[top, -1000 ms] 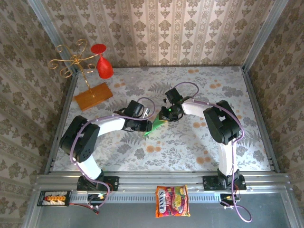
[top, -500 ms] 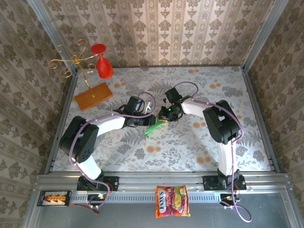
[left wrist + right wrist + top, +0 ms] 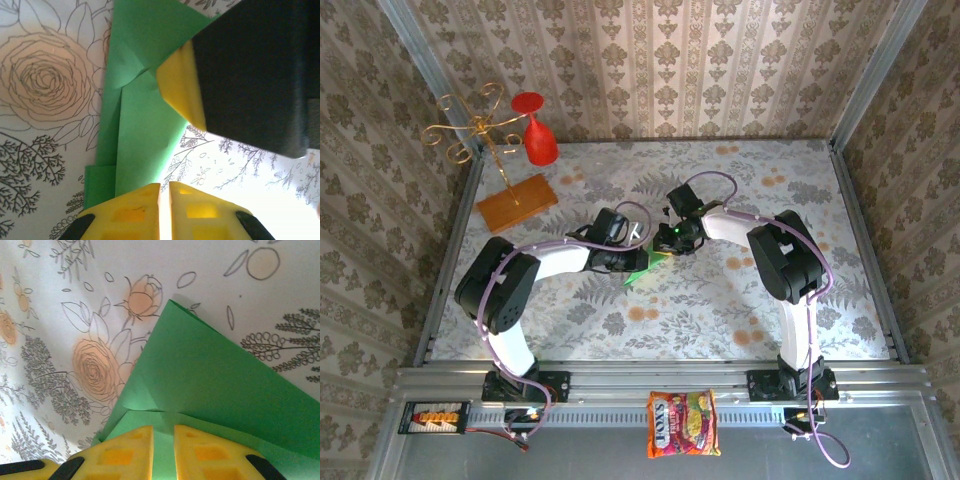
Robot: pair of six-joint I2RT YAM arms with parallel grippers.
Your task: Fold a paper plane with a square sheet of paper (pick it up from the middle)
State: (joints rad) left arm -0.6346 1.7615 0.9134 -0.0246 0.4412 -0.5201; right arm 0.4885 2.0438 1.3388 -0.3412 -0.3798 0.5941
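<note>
Paper this thin would crease or slip easily. The half-folded paper plane [image 3: 640, 270] lay on the table [image 3: 740, 305]. My right gripper [image 3: 163, 434] was part open over its layered edge, and my left gripper [image 3: 164, 189] was nearly pressed together at its edge. I judged the layered folds the firmest hold.

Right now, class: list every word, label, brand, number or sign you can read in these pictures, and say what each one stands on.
None can be quoted.
Snack packet: there is lettering on its red and yellow front, but it is too small and blurred to read.
Green paper: plain, with no text.
</note>
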